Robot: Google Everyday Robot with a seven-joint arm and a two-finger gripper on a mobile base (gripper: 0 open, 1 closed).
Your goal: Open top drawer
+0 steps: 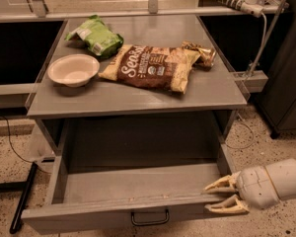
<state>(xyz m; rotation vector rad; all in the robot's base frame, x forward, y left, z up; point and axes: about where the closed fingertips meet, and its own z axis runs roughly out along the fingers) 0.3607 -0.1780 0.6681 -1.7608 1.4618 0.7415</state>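
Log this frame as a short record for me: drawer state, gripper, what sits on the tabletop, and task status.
drawer: top drawer pulled well out, black handle on its front panel
gripper: gripper at the drawer's right front corner, fingers apart, one above and one below the front edge
tabletop: table carries a white bowl, a green bag, a brown snack bag and a small gold wrapper
task status: drawer looks open

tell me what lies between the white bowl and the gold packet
In the camera view, the brown snack bag lies between the white bowl and the gold packet. The gripper is at the open top drawer's right front corner.
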